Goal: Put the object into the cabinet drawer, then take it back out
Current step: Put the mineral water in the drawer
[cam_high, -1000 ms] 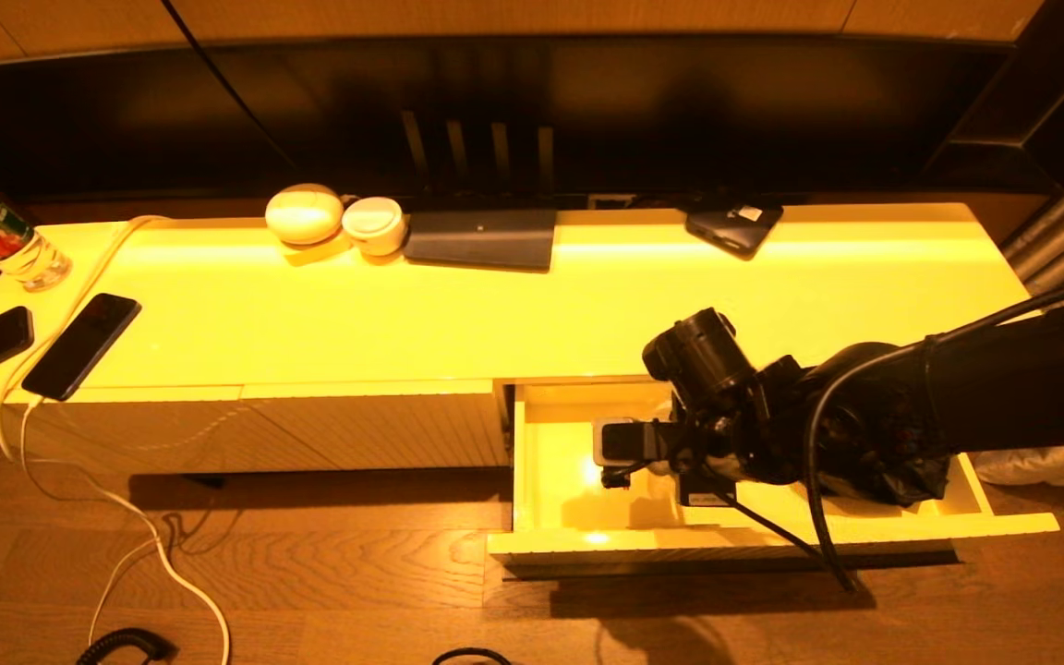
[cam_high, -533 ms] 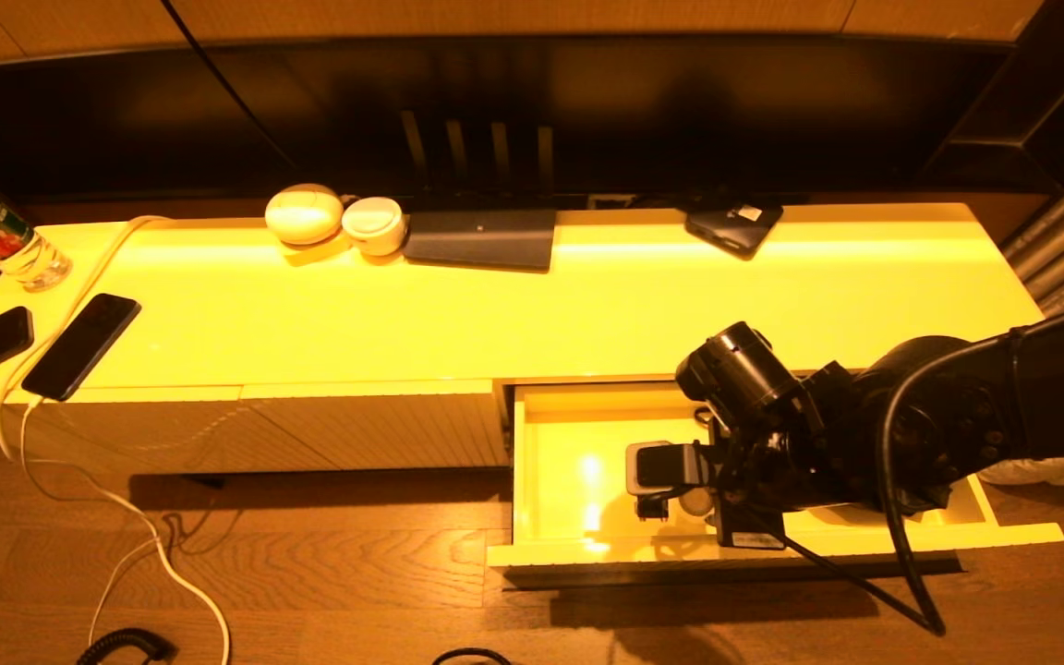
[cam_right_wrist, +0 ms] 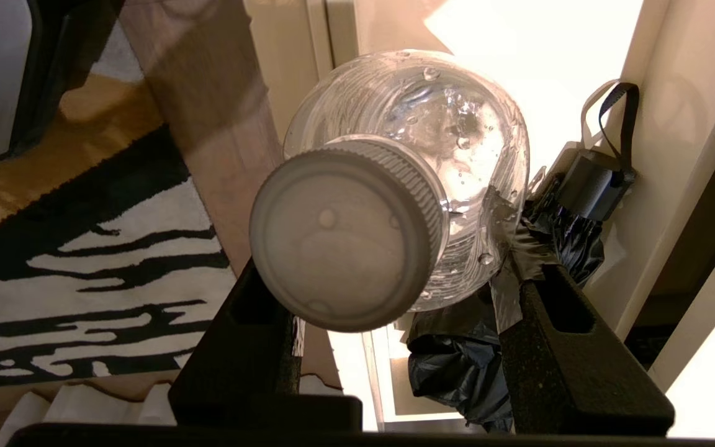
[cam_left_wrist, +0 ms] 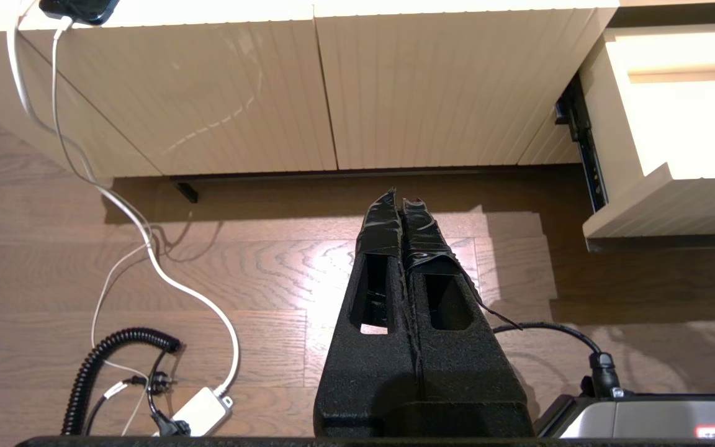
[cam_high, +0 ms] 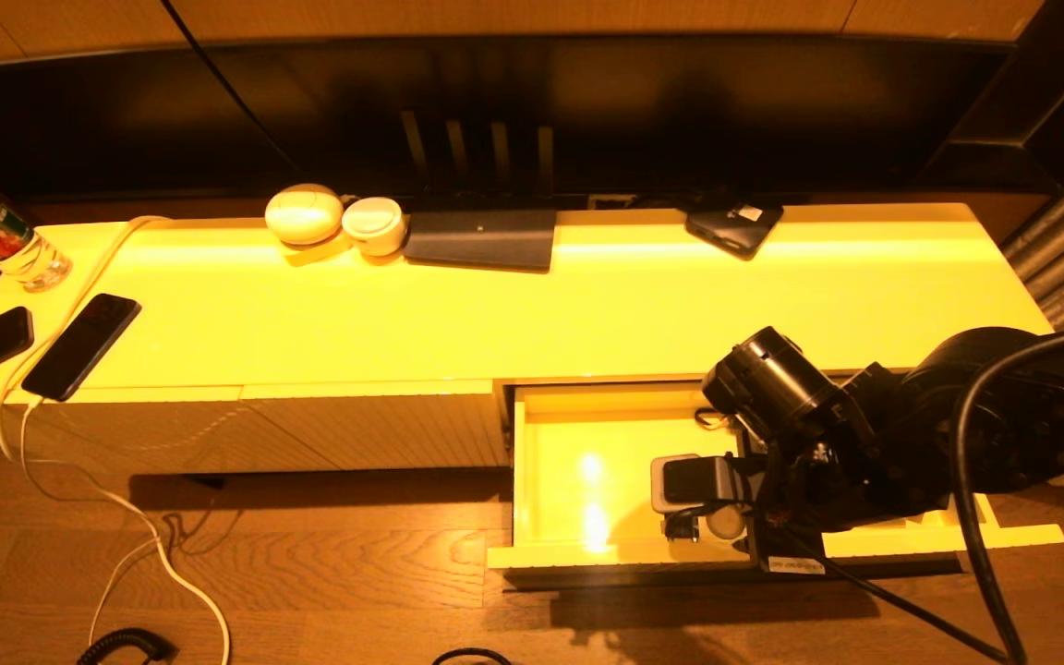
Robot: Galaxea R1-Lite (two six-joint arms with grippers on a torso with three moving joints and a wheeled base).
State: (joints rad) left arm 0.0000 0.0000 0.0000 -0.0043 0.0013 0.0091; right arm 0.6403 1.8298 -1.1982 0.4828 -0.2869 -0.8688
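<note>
One arm works in the head view: the right gripper (cam_high: 712, 503) hangs low over the open cabinet drawer (cam_high: 578, 443), near its front edge; a phone (cam_high: 79, 344) lies on the cabinet top (cam_high: 587, 305), far from the drawer. Right wrist view: the fingers (cam_right_wrist: 556, 323) clamp a clear water bottle (cam_right_wrist: 395, 186) at its neck, white cap (cam_right_wrist: 345, 233) toward the camera, above the drawer beside a folded black umbrella (cam_right_wrist: 581, 205). Left wrist view: the left gripper (cam_left_wrist: 402, 214) is parked above the floor before the closed cabinet doors, fingers pressed together.
</note>
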